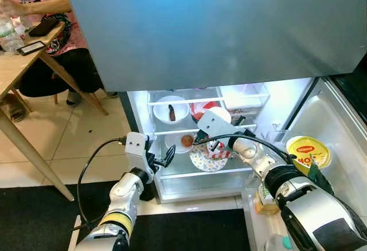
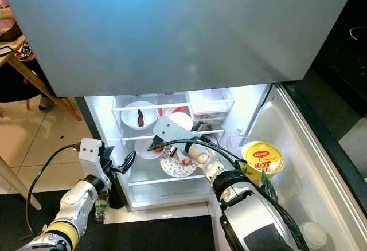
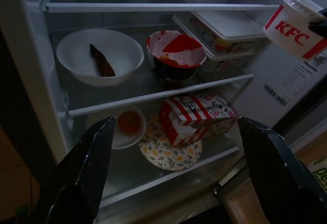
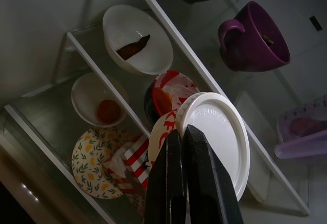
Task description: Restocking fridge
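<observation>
In front of the open fridge, near to far:
Left gripper (image 1: 167, 156): low at the fridge's left edge, fingers spread wide, holding nothing.
Door shelf: yellow Maggi cup (image 1: 308, 152) sits off to the right.
Lower shelf: floral plate (image 3: 171, 148) carrying a striped red-and-white bag (image 3: 195, 115), small bowl with something orange (image 3: 126, 126) just beside it.
Right gripper (image 4: 190, 175): inside the fridge above that plate, fingers pressed together on the KFC tub (image 4: 217, 137), pinching its white lid at the rim.
Upper shelf: white bowl with a dark piece (image 3: 99, 55), red-lined bowl (image 3: 174, 54), clear lidded boxes (image 3: 225, 30).
Higher up: purple mug (image 4: 254, 41).
</observation>
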{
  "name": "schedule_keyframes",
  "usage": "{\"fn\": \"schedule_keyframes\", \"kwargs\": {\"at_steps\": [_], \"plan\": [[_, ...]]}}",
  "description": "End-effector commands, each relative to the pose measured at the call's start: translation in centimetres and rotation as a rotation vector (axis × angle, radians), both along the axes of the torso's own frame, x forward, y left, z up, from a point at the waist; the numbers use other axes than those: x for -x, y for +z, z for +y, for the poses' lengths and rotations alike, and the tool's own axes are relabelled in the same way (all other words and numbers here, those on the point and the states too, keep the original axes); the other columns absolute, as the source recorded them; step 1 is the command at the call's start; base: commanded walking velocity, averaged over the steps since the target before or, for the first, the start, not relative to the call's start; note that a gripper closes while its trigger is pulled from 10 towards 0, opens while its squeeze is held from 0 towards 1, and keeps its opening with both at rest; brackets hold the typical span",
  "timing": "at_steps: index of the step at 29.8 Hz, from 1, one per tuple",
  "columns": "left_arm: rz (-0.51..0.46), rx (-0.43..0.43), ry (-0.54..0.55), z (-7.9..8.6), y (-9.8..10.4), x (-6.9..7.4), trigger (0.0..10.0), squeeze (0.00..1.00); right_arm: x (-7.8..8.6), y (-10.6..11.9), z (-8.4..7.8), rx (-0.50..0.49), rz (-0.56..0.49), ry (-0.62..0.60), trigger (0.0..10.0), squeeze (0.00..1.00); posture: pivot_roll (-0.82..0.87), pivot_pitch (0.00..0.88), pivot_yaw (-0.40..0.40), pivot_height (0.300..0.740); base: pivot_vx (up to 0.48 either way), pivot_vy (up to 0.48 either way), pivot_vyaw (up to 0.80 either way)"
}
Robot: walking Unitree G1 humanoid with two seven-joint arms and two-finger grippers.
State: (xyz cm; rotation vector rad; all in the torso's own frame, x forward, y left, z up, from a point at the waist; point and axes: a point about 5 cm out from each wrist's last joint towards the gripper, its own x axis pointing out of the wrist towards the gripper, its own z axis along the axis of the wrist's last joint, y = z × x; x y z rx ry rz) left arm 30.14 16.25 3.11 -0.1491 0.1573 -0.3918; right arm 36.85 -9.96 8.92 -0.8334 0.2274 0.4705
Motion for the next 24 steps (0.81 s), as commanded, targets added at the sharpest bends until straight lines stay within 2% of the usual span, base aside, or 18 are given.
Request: {"fn": "schedule_keyframes", "kwargs": {"at_steps": [1,6,12,24], "plan": [[0.029,-0.019,0.016,0.8,-0.6,0.5,10.0,0.00,0.2,-0.5,-0.3,0.005,0.019,-0.021,10.0,0.00,-0.05,0.037,0.009,0.740,0.000,0.000,0.00],[0.041,-0.017,0.006,0.4,-1.1,1.0,10.0,0.00,-0.2,-0.1,-1.1,0.037,0.021,-0.039,10.0,0.00,-0.05,0.039,0.006,0.725,0.000,0.000,0.00],[0.015,-0.012,0.003,0.3,-0.8,0.9,10.0,0.00,-0.8,0.8,-2.1,0.054,0.004,-0.056,10.0,0.00,-0.05,0.039,0.006,0.705,0.000,0.000,0.00],[-0.001,-0.026,-0.026,0.1,-0.6,0.8,10.0,0.00,-1.1,1.5,-1.9,0.072,0.000,-0.026,10.0,0.00,-0.06,0.056,0.015,0.660,0.000,0.000,0.00]]}}
